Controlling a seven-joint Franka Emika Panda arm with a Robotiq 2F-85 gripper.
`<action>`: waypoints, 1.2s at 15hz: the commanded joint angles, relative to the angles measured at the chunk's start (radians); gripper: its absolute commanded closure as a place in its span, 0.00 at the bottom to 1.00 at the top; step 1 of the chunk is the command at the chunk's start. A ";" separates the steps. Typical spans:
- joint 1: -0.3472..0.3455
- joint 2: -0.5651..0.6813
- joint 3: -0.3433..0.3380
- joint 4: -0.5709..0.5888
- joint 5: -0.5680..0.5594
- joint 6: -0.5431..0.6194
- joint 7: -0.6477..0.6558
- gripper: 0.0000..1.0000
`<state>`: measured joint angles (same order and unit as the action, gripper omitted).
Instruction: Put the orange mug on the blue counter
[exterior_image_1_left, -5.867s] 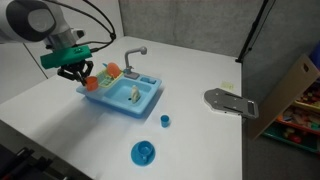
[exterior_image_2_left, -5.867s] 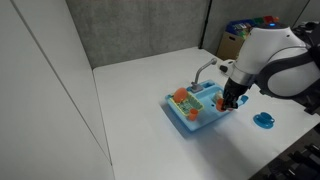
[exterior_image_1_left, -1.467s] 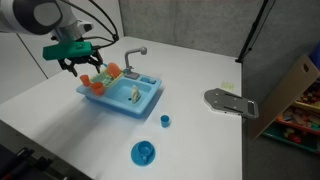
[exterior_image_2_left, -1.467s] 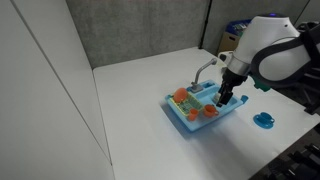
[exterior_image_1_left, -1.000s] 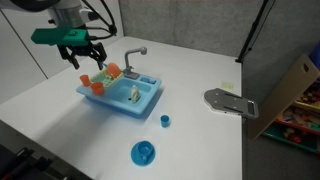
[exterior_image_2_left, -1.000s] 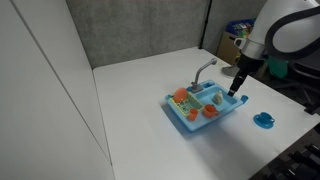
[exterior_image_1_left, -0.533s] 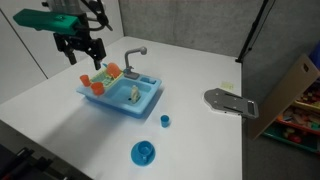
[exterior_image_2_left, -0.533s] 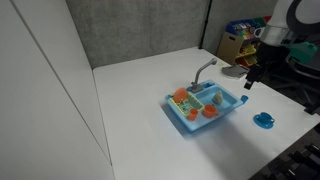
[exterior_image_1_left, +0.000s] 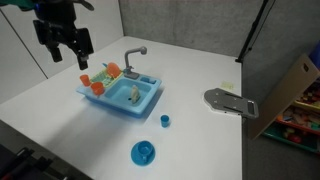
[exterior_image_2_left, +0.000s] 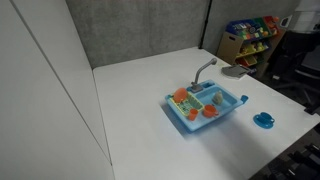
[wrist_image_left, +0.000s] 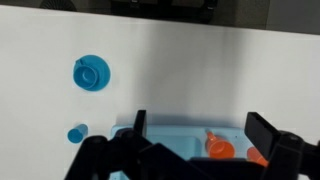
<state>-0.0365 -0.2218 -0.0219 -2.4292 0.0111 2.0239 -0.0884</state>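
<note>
The orange mug (exterior_image_1_left: 97, 87) stands on the flat counter part of the blue toy sink (exterior_image_1_left: 140, 104), beside the basin; an exterior view shows it from the opposite side (exterior_image_2_left: 210, 112). In the wrist view the mug (wrist_image_left: 218, 147) stands upright on the blue surface (wrist_image_left: 180, 135). My gripper (exterior_image_1_left: 70, 58) hangs open and empty well above and behind the sink's counter end, clear of the mug. The wrist view shows its two dark fingers (wrist_image_left: 263, 130) spread wide over the sink, nothing between them. The gripper is out of sight in an exterior view where only the sink (exterior_image_2_left: 230, 104) shows.
A grey faucet (exterior_image_1_left: 133, 55) stands at the sink's back, next to a rack with an orange item (exterior_image_1_left: 112, 70). A blue plate (exterior_image_1_left: 143, 152) and a small blue cup (exterior_image_1_left: 165, 120) sit on the white table in front. A grey flat object (exterior_image_1_left: 230, 102) lies near the table's edge.
The open gripper has risen and pulled away from the sink, up and back. The orange mug has been released and stands on the blue counter.
</note>
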 joint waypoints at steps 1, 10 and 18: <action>-0.018 -0.136 -0.004 -0.055 -0.059 -0.069 0.071 0.00; -0.045 -0.341 -0.039 -0.036 -0.054 -0.239 0.076 0.00; -0.053 -0.441 -0.037 -0.016 -0.058 -0.300 0.099 0.00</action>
<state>-0.0840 -0.6361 -0.0610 -2.4591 -0.0453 1.7543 -0.0145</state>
